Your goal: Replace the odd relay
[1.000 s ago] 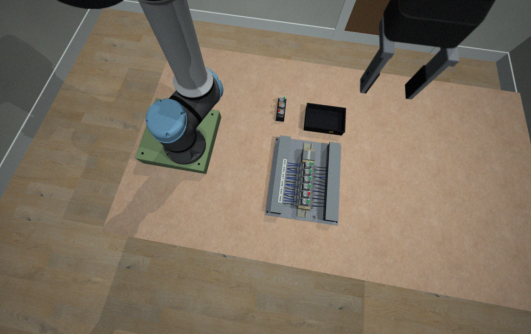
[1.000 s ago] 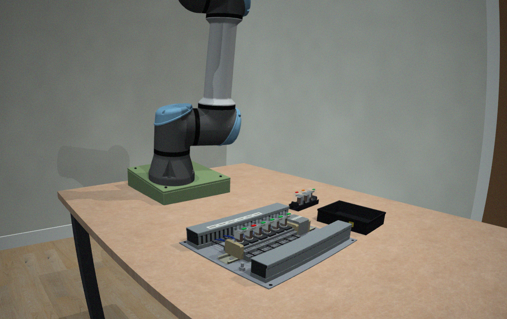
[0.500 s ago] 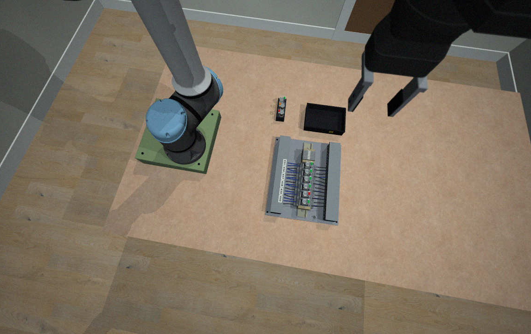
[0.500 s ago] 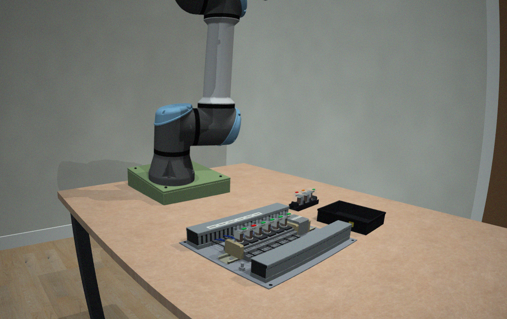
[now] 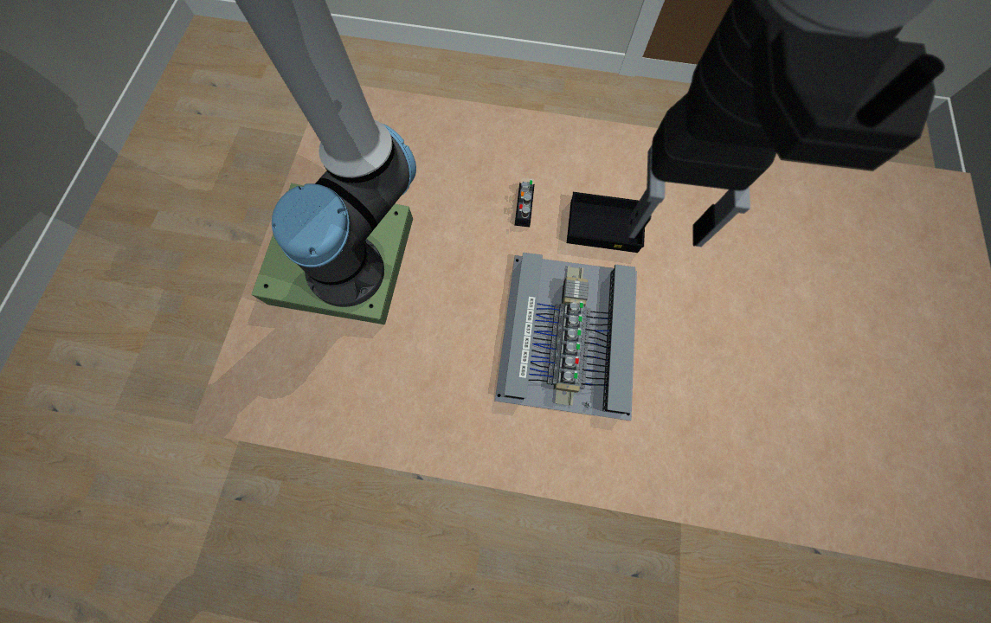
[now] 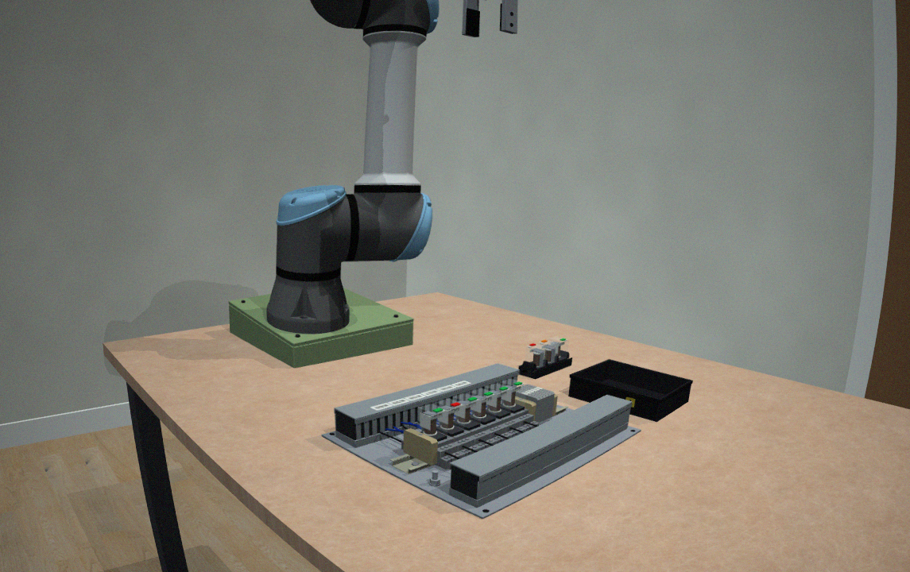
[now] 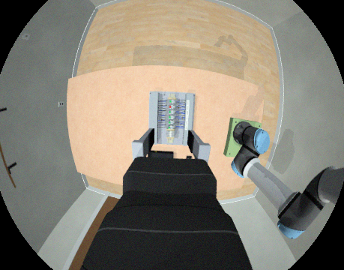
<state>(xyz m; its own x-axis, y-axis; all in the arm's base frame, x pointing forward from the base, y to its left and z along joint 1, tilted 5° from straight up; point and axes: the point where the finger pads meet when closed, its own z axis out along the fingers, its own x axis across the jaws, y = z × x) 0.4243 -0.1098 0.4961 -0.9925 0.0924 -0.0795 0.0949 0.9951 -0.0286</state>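
Note:
A grey relay panel (image 5: 620, 341) (image 6: 536, 448) (image 7: 155, 112) lies flat on the table. It carries a row of several relays between two wiring ducts. One relay has a red test button (image 5: 575, 361) (image 6: 455, 404) (image 7: 170, 106); it is second from the near end of the row. The others have green buttons. A small black holder (image 5: 523, 220) (image 6: 544, 369) behind the panel carries three spares with green (image 5: 531, 183) (image 6: 562, 340), orange and red buttons. A black tray (image 5: 599, 221) (image 6: 629, 388) stands beside the holder. My gripper (image 5: 680, 221) (image 6: 489, 15) (image 7: 171, 136) is open and empty, high above the table over the tray area.
The arm's green base plate (image 5: 390, 271) (image 6: 344, 338) stands at the table's far left. The table edge runs close behind the tray. The wrist view shows the tray mostly hidden behind the gripper body.

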